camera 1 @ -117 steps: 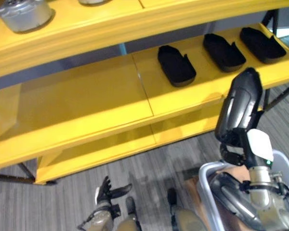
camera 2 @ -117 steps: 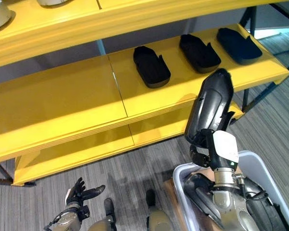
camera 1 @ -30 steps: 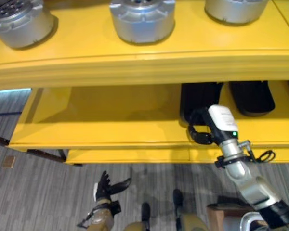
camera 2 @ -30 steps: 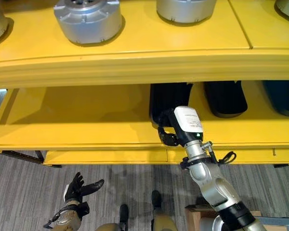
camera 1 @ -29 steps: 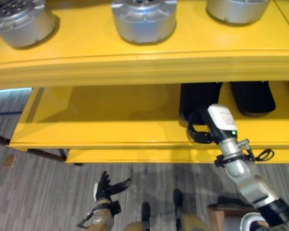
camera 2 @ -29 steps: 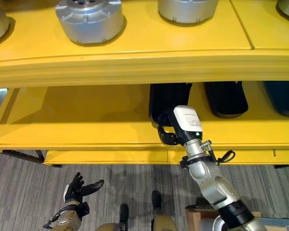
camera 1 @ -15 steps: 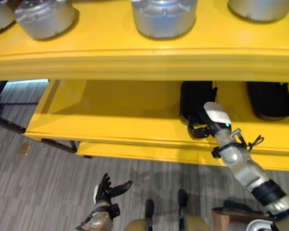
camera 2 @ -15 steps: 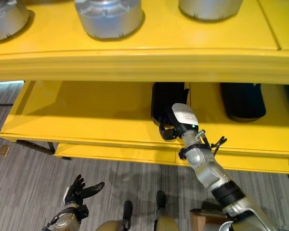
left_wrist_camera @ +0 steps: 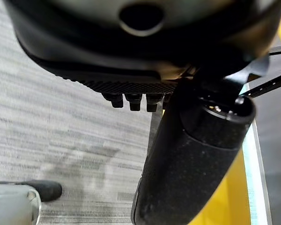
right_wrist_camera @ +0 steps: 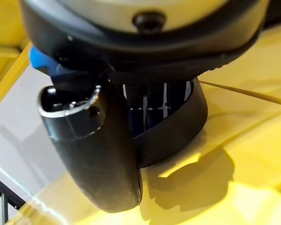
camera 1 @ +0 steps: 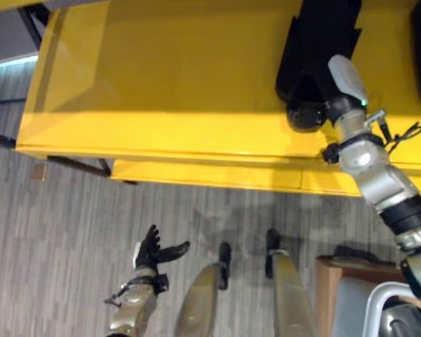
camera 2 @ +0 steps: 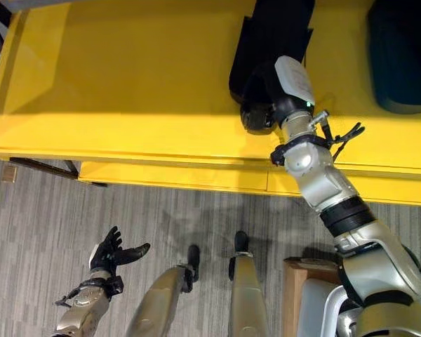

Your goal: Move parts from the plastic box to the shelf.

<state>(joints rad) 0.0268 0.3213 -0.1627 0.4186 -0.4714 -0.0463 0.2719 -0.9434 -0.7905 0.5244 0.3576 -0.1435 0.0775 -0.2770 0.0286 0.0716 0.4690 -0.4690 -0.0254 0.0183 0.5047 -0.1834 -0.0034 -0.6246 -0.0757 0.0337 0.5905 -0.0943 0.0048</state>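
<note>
right robot hand (camera 2: pixel 261 105) fingers curled round black part (camera 2: pixel 272 35), on yellow shelf (camera 2: pixel 126 91)

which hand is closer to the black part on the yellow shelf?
Right. The right hand is on the black part at its near end; the left hand hangs low over the floor, well clear.

A yellow shelf (camera 2: pixel 126 84) stands over grey striped flooring (camera 2: pixel 56 225). A black part (camera 2: pixel 274 28) lies on it toward the right, and another dark part (camera 2: pixel 400 56) rests further right, apart from the first
</note>
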